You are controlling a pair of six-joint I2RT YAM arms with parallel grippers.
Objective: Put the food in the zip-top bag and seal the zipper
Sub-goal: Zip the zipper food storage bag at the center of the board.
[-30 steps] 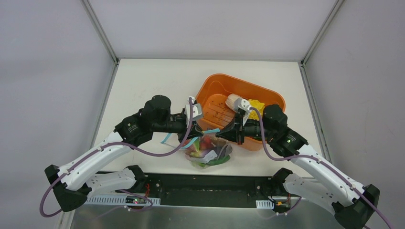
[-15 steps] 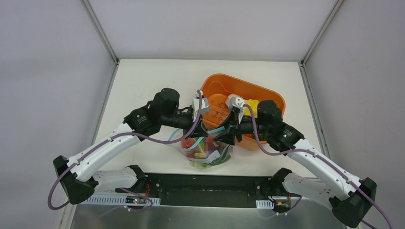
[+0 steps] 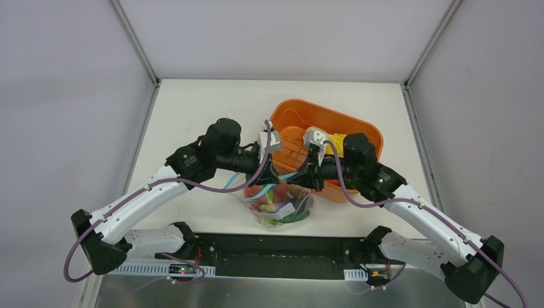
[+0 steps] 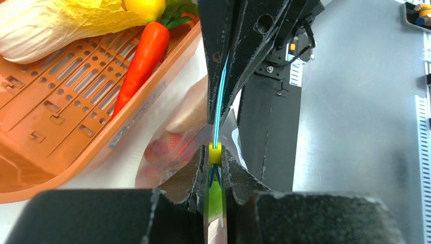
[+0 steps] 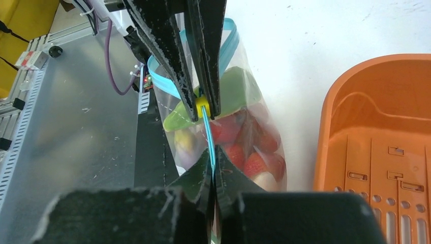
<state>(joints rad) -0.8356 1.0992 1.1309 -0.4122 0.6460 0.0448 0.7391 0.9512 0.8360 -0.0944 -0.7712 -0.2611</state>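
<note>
The clear zip-top bag (image 3: 282, 206) hangs between my two grippers in front of the orange tub, holding red, green and yellow food (image 5: 239, 134). My left gripper (image 4: 215, 153) is shut on the yellow slider (image 5: 202, 103) of the blue zipper (image 4: 219, 101). My right gripper (image 5: 212, 154) is shut on the zipper strip a short way from the slider. In the top view the left gripper (image 3: 263, 178) and right gripper (image 3: 301, 179) face each other closely above the bag. A loop of blue strip (image 5: 229, 35) curves behind the left gripper's fingers.
The orange tub (image 3: 362, 128) stands behind and right of the bag; its wall is close to both grippers. In it lie a pale cabbage (image 4: 56, 23), an orange carrot (image 4: 142, 58) and a yellow piece (image 3: 340, 140). The table's dark front edge (image 3: 282, 247) lies just below the bag.
My left gripper has slid right along the zipper toward my right gripper, which has barely moved. The gap between them has narrowed slightly and the bag hangs much as before.
</note>
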